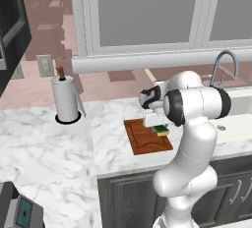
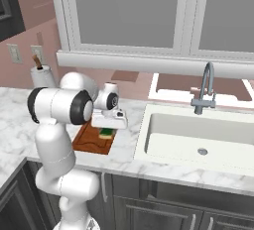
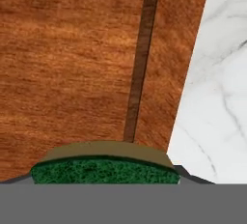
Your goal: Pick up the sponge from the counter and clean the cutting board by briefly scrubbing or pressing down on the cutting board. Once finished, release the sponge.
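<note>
The sponge (image 1: 160,130) (image 2: 106,133), green over yellow, sits at the right side of the reddish-brown cutting board (image 1: 142,139) (image 2: 89,143). My gripper (image 1: 157,126) (image 2: 107,127) points down over it and looks shut on the sponge. In the hand view the sponge's green face (image 3: 103,171) lies right at the fingers, low over the cutting board (image 3: 67,63), beside its dark groove. Whether the sponge touches the wood I cannot tell. White marble counter (image 3: 217,97) begins just past the board's edge.
A paper towel holder (image 1: 65,99) (image 2: 43,77) stands on the counter left of the board. A white sink (image 2: 198,137) with a grey faucet (image 2: 206,90) (image 1: 224,67) lies to the right. A window sill runs along the back wall.
</note>
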Controlling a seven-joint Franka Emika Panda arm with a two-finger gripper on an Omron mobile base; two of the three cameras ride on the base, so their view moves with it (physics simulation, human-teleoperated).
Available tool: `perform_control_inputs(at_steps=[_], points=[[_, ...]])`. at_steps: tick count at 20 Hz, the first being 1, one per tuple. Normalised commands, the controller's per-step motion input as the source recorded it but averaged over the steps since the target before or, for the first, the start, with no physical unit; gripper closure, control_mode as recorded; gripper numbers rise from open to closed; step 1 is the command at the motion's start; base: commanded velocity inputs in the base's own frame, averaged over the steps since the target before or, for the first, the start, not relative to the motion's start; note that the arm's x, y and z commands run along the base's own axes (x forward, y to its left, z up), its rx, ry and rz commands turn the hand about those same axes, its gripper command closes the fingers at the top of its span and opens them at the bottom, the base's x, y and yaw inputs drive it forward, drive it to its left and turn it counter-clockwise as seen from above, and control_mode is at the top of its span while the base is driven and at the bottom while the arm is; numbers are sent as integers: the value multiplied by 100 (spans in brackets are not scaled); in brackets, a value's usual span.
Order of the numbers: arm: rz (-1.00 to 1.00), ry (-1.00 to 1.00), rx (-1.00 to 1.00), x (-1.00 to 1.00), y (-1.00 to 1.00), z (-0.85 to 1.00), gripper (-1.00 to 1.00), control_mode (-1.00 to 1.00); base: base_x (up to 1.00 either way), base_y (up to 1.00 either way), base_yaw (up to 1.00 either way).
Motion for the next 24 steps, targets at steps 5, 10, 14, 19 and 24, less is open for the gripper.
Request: perform_control_inputs(at_steps=[5,10,14,19,24], points=[[0,-8,0,44,0,-7,100,-100,0,0,0],[0,-20,0,3,4,-34,100,-100,0,0,0],[0,-18,1,-1,5,-93,100,-100,0,0,0],[0,-6,1,4,19,-55,100,-100,0,0,0],[0,-1,0,15,55,0,100,-100,0,0,0]])
